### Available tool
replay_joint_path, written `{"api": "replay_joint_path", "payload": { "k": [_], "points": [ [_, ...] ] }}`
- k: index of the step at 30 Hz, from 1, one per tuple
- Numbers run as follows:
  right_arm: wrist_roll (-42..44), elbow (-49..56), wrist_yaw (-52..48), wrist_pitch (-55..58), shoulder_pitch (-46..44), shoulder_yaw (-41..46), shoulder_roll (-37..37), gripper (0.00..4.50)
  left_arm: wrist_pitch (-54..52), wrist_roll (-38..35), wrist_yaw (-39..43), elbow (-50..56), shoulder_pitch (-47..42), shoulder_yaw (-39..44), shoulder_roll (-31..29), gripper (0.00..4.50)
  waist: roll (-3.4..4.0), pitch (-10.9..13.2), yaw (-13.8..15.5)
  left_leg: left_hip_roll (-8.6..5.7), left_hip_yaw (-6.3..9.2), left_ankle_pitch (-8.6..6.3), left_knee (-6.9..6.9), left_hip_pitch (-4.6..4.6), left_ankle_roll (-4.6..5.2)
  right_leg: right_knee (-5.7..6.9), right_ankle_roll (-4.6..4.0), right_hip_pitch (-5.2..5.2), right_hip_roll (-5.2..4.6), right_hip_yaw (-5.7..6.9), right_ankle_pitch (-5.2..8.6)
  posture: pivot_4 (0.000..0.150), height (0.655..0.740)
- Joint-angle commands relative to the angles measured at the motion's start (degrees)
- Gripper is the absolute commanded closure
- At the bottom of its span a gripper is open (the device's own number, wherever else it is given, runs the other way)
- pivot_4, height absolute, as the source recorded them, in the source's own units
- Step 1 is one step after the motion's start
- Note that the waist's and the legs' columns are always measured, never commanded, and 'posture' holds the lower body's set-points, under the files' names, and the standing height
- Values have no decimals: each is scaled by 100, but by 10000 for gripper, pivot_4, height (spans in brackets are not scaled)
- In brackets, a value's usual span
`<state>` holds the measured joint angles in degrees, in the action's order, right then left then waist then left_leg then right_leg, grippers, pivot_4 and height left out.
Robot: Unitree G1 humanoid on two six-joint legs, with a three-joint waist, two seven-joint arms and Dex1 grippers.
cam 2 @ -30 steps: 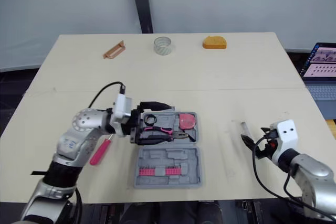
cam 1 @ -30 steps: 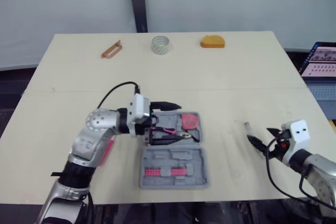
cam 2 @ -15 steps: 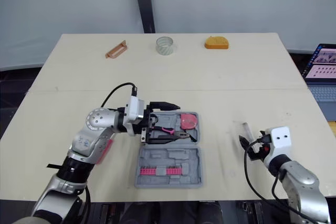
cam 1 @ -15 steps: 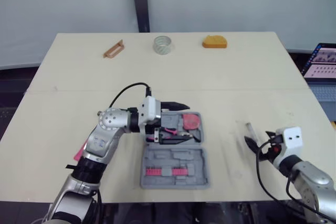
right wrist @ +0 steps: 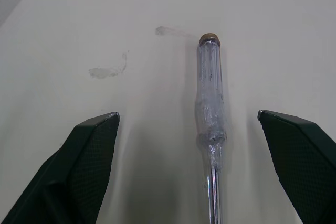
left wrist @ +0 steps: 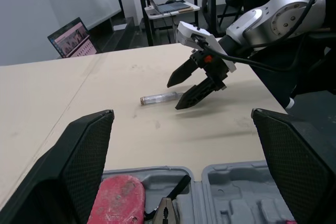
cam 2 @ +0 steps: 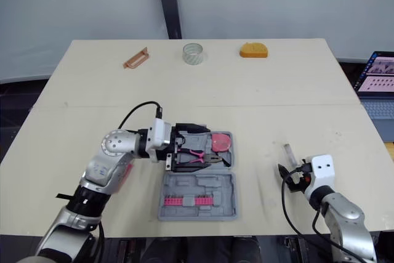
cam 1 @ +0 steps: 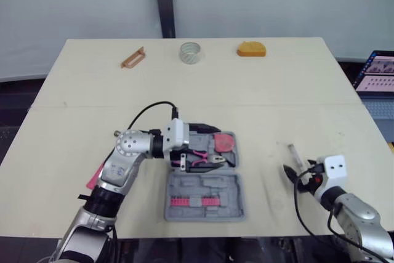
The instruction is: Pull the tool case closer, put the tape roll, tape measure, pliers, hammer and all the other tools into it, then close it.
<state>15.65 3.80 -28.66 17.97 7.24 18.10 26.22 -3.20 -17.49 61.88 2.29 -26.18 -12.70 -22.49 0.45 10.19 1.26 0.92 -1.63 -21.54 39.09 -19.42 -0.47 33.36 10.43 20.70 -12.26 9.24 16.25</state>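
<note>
The clear-handled screwdriver point(right wrist: 210, 114) lies flat on the bare table point(cam 1: 295, 90) at the lower right of the left eye view, well apart from the open grey tool case point(cam 1: 241, 207) at lower centre. The right gripper point(cam 1: 294, 173) sits just below it in the frame, jaws apart, and in the right wrist view the shaft runs up between the two fingers. The tool looks light and stiff. Its round, smooth plastic handle would probably roll or slip, so the thick wrapped middle of the handle seems the best place to pinch, not the thin metal shaft. The left gripper point(cam 1: 203, 145) hangs over the case's upper half, jaws spread on nothing, above the pink-handled pliers point(cam 1: 206, 158) and beside the red tape measure point(cam 1: 223, 143).
</note>
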Motion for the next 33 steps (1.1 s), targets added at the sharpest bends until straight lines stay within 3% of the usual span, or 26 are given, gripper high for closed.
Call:
{"api": "replay_joint_path", "payload": {
  "k": [1,3,10,33],
  "points": [
    [-14,-31,104,-132,-33,61,-12,335,82,16,-11,185,4,-33,23,0,0,0,7,0,0,0,0,0,0,0,0,0,0,0,0,1500,7400],
    [-17,-69,117,-149,-50,50,-25,335,93,22,-17,170,-6,-36,26,0,0,0,6,0,0,0,0,0,0,0,0,-1,0,0,0,1500,7400],
    [-62,-225,171,-198,-109,11,-88,34398,97,35,-35,149,-50,-37,44,0,0,0,-1,0,0,0,0,0,0,0,0,-1,0,0,0,1500,7400],
    [-171,-660,167,-147,-231,-143,-217,34398,96,74,-11,103,-171,-76,120,0,0,0,-8,1,0,0,0,3,0,0,0,-3,0,0,0,1500,7400]
  ]
}}
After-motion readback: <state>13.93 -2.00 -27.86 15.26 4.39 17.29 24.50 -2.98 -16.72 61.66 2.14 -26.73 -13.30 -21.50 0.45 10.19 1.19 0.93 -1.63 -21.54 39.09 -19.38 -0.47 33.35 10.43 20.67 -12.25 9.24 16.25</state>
